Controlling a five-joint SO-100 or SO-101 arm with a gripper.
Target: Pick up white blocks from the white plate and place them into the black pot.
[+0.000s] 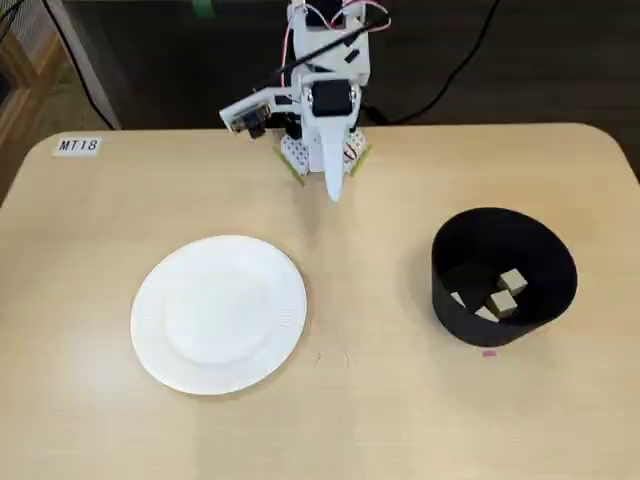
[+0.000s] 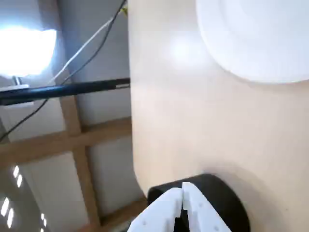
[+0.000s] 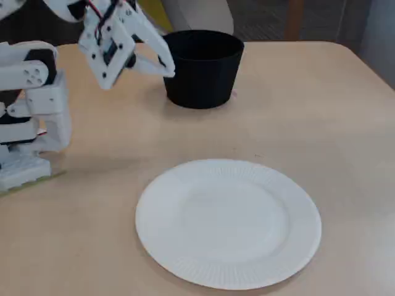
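Note:
The white plate [image 1: 218, 312] lies bare on the table, with no blocks on it; it also shows in the wrist view [image 2: 256, 38] and in a fixed view [image 3: 228, 222]. The black pot [image 1: 503, 277] stands at the right in a fixed view and holds four white blocks [image 1: 503, 292]. The pot also shows in a fixed view [image 3: 204, 68] and in the wrist view [image 2: 217, 200]. My gripper [image 1: 334, 190] is shut and empty, folded back near the arm's base, away from plate and pot. Its white fingers [image 2: 169, 208] meet in the wrist view.
The arm's base [image 3: 24, 123] stands at the table's far edge. A label reading MT18 [image 1: 78, 146] is stuck at the table's corner. A small pink mark [image 1: 489, 352] lies by the pot.

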